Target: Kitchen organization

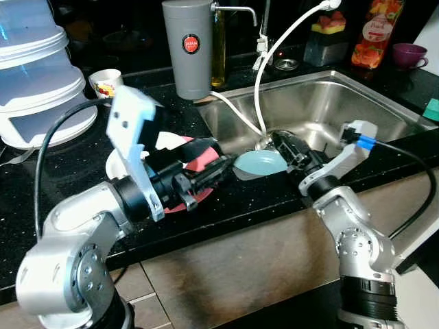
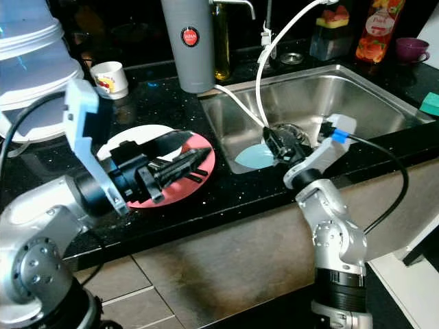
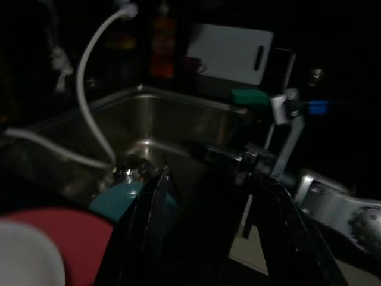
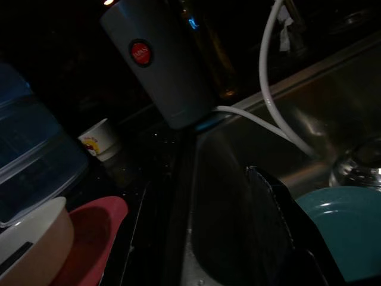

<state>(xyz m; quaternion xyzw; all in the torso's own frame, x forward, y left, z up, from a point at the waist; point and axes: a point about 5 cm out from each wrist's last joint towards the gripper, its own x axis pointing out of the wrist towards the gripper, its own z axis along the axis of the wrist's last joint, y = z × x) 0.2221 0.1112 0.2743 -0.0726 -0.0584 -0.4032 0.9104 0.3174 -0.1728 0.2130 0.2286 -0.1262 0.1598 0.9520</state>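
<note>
Reaching forward over the black countertop (image 2: 226, 199), the left gripper (image 2: 195, 161) hovers level well above the red plate (image 2: 206, 164), its 2 fingers spread apart with nothing between them. The right gripper (image 2: 274, 147) extends from its bent arm over the sink (image 2: 363, 96) edge to the light blue plate (image 2: 250, 157) lying in the basin's near corner; I cannot tell how its jaws stand. A white bowl (image 2: 137, 133) sits on the red one.
</note>
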